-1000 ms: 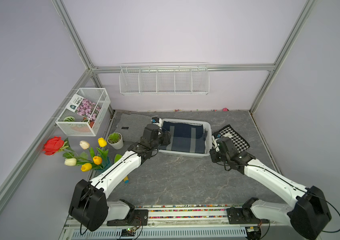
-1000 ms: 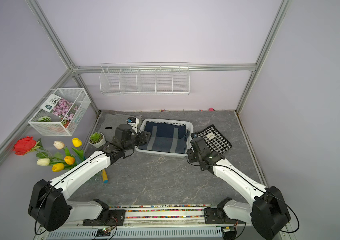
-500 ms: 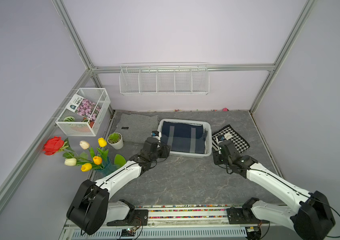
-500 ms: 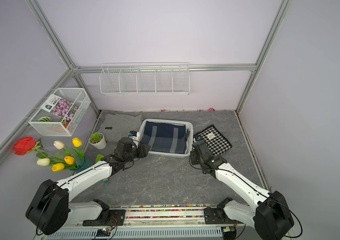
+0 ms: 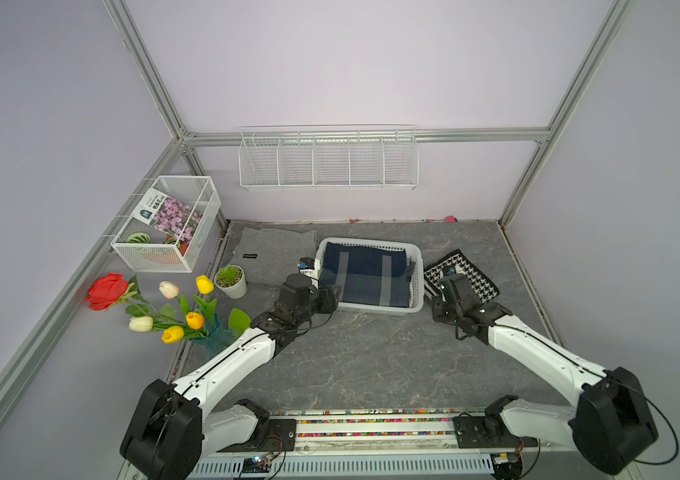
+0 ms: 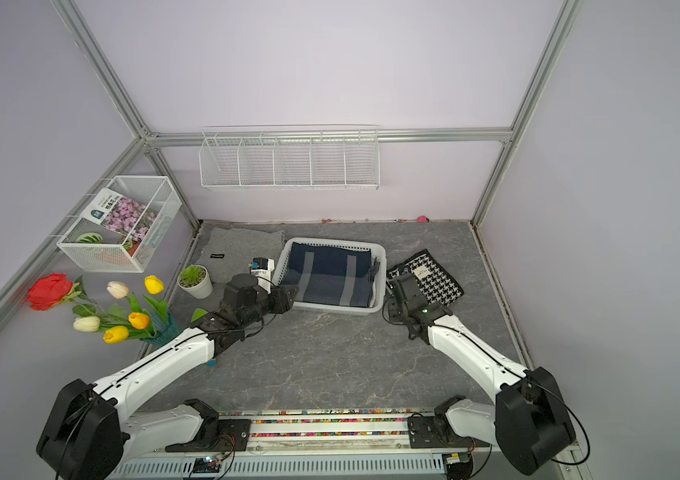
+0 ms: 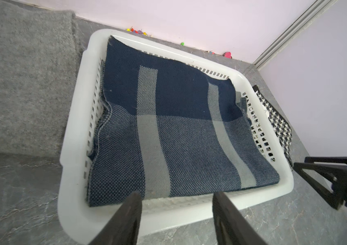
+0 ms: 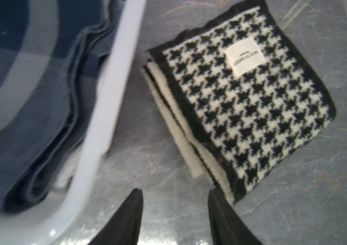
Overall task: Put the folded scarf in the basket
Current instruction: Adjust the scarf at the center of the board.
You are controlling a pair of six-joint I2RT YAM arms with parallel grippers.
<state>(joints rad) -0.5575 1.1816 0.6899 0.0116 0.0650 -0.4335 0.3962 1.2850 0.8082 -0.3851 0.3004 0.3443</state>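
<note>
The folded scarf (image 5: pixel 365 276) (image 6: pixel 327 276), navy with grey stripes, lies flat inside the white slotted basket (image 5: pixel 371 309) (image 6: pixel 330 309) in both top views. My left gripper (image 5: pixel 332 300) (image 6: pixel 288 297) hovers just off the basket's near left corner. In the left wrist view it (image 7: pixel 176 197) is open and empty, facing the basket rim (image 7: pixel 70 148) and the scarf (image 7: pixel 168 127). My right gripper (image 5: pixel 440 289) (image 6: pixel 397 286) is open and empty above bare table, beside the basket's right wall (image 8: pixel 108 95); the scarf (image 8: pixel 19 84) shows blurred there.
A black-and-white houndstooth cloth (image 5: pixel 469 276) (image 8: pixel 242 101) lies right of the basket, near the right fingers. A grey cloth (image 5: pixel 271 249) (image 7: pixel 19 84) lies left. A potted succulent (image 5: pixel 231 280), tulips (image 5: pixel 188 320), a wire-mesh box (image 5: pixel 167 224) and a wall rack (image 5: pixel 327 160) stand farther off.
The left arm has drawn back toward the front of the table. The right jaws have spread a little wider. The scarf has stayed in the basket.
</note>
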